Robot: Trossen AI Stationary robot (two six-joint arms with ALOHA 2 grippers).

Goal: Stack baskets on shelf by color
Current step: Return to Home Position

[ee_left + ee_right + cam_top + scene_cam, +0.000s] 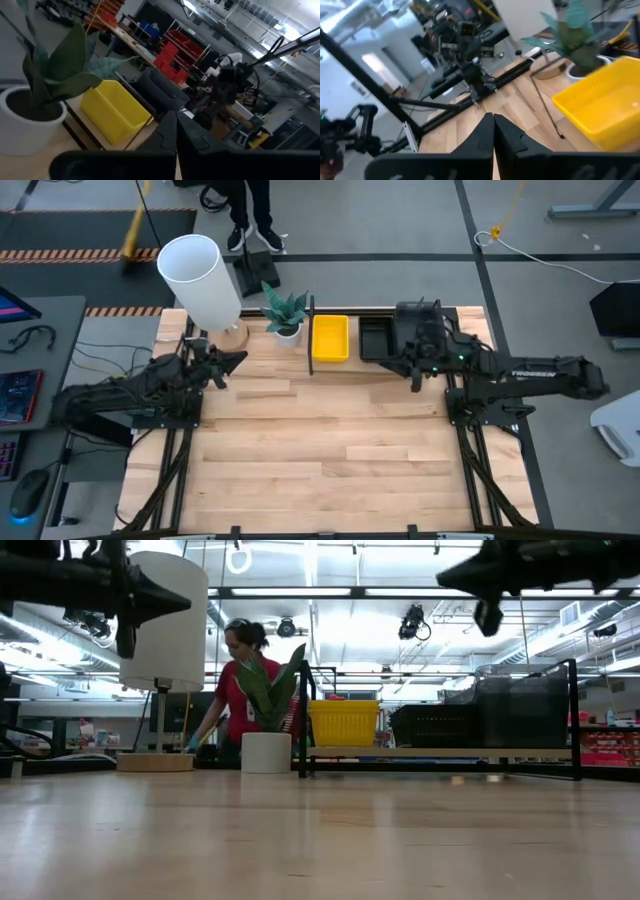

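The shelf [440, 752], a low black frame, stands at the table's far middle. On it from left to right sit the yellow baskets [344, 723], the black perforated baskets [430, 725] and the taller dark grey baskets [520, 710]. My left gripper [240, 360] hangs shut and level over the table's left side, pointing toward the shelf, with nothing in it [175, 135]. My right gripper [405, 370] hangs shut just in front of the shelf's right part, pointing toward the table's left, also holding nothing [493, 130].
A white lamp shade [200, 278] on a wooden foot and a small potted plant [286, 313] stand at the far left, beside the shelf. A person [238, 690] stands beyond the table's far edge. The bare wooden tabletop [330, 450] stretches in front of the shelf.
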